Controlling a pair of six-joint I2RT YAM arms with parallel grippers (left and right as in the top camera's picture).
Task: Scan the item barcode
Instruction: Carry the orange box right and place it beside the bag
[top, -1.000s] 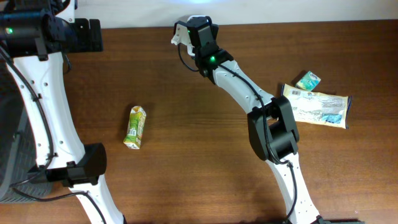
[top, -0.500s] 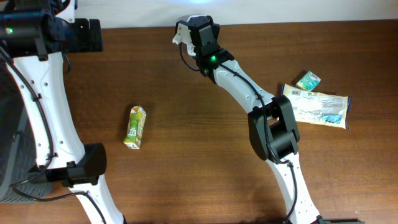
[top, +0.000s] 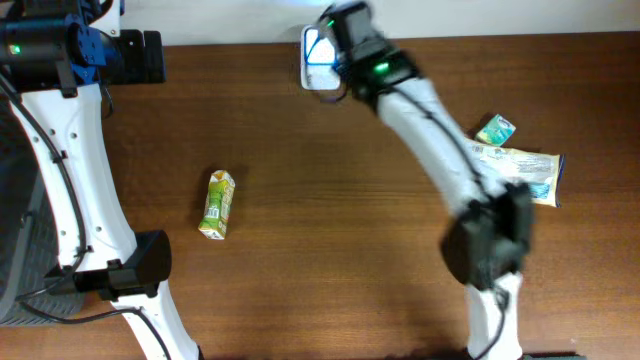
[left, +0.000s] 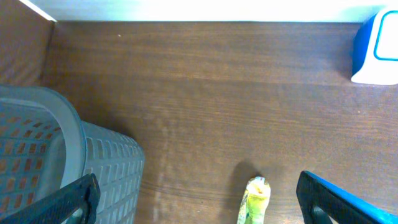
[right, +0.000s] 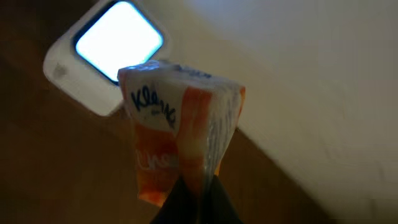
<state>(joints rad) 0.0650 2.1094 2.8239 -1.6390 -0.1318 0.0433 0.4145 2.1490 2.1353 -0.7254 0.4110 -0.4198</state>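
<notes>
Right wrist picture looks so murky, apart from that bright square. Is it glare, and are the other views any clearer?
Right wrist view: dim and soft, the scanner window glowing washed-out white behind the tissue packet; overhead view: evenly lit, but the right arm is smeared; left wrist view: sharp, even light.

right tool (right: 194, 190): swung rightward; scanner (top: 320, 60): uncovered, lit face showing

Blue "Kleenex" script, only partly legible, on the orange-and-white tissue pack (right: 180, 137)
</notes>
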